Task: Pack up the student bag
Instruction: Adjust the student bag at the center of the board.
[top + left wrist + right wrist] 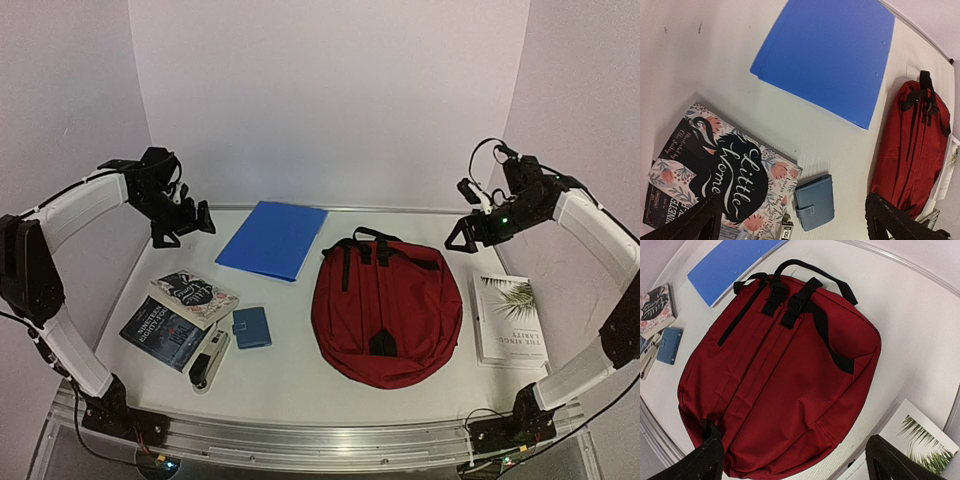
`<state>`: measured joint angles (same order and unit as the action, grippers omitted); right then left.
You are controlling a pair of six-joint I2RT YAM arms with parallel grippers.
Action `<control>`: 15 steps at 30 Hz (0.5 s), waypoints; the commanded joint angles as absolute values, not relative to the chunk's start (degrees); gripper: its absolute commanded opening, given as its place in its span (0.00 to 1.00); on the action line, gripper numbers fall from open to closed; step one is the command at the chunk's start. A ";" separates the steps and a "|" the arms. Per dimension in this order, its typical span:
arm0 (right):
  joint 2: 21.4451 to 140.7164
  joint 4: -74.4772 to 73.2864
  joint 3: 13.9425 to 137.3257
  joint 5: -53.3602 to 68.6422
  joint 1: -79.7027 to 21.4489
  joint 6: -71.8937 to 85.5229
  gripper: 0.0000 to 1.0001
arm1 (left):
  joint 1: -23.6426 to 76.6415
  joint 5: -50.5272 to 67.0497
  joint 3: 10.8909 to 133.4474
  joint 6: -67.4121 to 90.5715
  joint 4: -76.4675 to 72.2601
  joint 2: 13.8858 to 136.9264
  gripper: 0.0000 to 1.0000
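The student bag (387, 310) is lying flat mid-table, straps up, looking closed. The left gripper (185, 232) and right gripper (462, 238) are hovering either side, jaws spread wide, holding nothing — likely staging to open it; blue folder (272, 238) and books (195, 297) are waiting loose alongside.

A lab test booth: plain pale walls (330, 100) box in a white table (290, 370) on an aluminium rail (300, 440)

The student bag (386, 310) lies in the middle, a folder (271, 239) behind it to the left. Farther left a top book (194, 297) overlaps a bottom book (160, 333), with a wallet (251, 327) and a stapler (210, 361) just beside them. A third book (511, 319) lies right of the bag.
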<state>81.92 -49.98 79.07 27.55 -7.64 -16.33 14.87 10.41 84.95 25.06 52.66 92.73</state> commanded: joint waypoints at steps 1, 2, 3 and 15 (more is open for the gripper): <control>82.87 -54.92 77.53 28.83 -7.55 -22.64 0.98 | 17.35 17.01 86.23 22.24 51.35 91.59 1.00; 83.53 -56.05 76.98 28.74 -7.52 -23.93 0.98 | 18.81 16.90 86.03 21.97 50.96 91.85 1.00; 84.33 -57.03 76.37 28.20 -7.54 -24.68 0.98 | 20.13 16.95 85.88 21.81 50.60 92.18 1.00; 95.35 -63.48 78.45 28.15 -6.98 -26.05 0.98 | 46.99 14.76 104.08 11.66 56.15 111.68 1.00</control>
